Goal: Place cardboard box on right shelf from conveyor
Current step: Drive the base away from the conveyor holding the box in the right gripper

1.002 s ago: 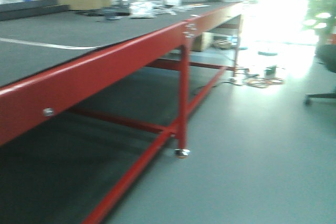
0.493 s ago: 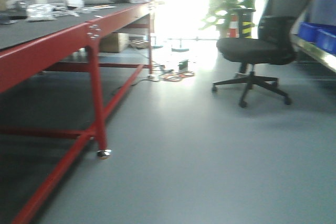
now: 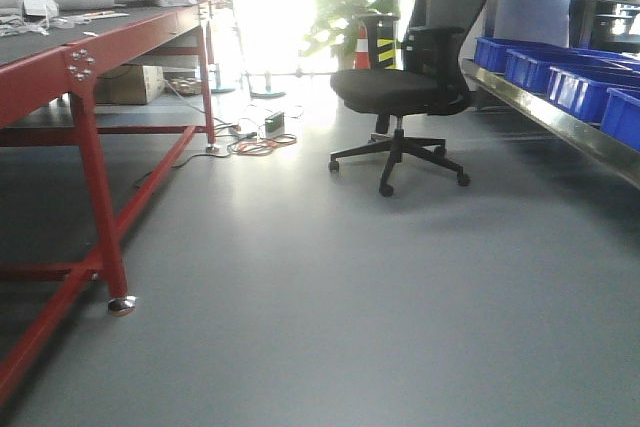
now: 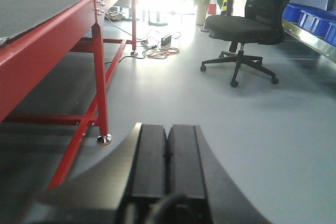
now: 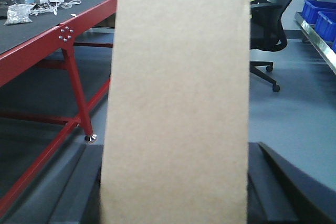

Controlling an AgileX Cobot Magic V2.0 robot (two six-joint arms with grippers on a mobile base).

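**Box in the right claw, shelf off to the right**

The right claw [image 5: 176, 203] is clenched on the plain tan oblong cardboard box [image 5: 176, 93]; its dark fingers [image 5: 273, 187] show on either side of the box's lower end, at the bottom of the right wrist view; the box runs up the middle of that frame and fills it top to bottom, off any surface. The left claw [image 4: 167, 166] is clenched with its pads pressed together and nothing between them, low in the left wrist view.

The box looks light and stiff, though its thin walls would likely dent under a hard squeeze; the smooth unmarked faces may slip; the hold sits at one end, so the long free length could lever or droop; a grip across the narrow width nearer the middle would probably be steadier.

Beyond, a red-framed surface with a dark top [image 3: 40, 67] lies at the left; a black office chair [image 3: 400, 87] stands on the grey floor [image 3: 350, 297] at upper centre; the shiny stainless-steel shelf [image 3: 570, 132] carrying blue plastic bins [image 3: 580, 87] runs along the right edge, well apart from the box.
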